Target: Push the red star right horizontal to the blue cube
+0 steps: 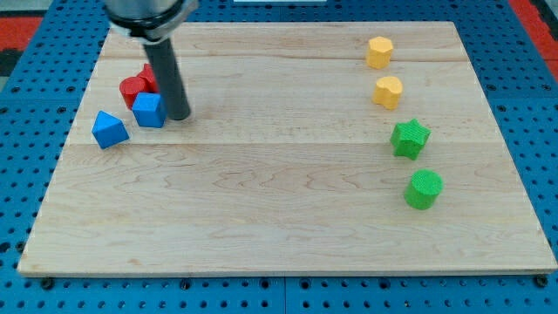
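Observation:
My tip [179,115] rests on the board at the view's upper left, touching or nearly touching the right side of the blue cube [148,110]. Just above the cube's left sits a red block [132,88], round-looking. A second red block [150,77], whose shape I cannot make out, lies behind it, partly hidden by the rod. Which one is the star I cannot tell. Another blue block [109,129], angular in shape, lies left of and below the cube.
At the view's right stand a yellow block [379,51], a second yellow block [388,91], a green star [410,139] and a green cylinder [424,189], in a column. The wooden board [279,218] lies on a blue pegboard.

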Motion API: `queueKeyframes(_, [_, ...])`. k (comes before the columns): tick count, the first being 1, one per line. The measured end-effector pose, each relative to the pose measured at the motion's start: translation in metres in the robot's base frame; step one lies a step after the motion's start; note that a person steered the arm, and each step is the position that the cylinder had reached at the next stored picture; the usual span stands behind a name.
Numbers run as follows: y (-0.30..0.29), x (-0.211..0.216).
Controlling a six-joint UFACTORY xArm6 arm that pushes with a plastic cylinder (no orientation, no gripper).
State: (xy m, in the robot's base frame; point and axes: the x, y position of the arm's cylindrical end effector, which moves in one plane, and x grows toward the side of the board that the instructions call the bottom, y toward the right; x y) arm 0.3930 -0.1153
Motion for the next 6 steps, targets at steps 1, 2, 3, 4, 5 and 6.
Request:
queueKeyframes(1, [0.062, -0.052])
queueKeyframes(2, [0.042, -0.117])
queueKeyframes(3, [-0.026, -0.112])
queueKeyframes(4, [-0.085, -0.111])
queueKeyframes(5, [-0.091, -0.08])
queueKeyframes(6, [-0.032, -0.039])
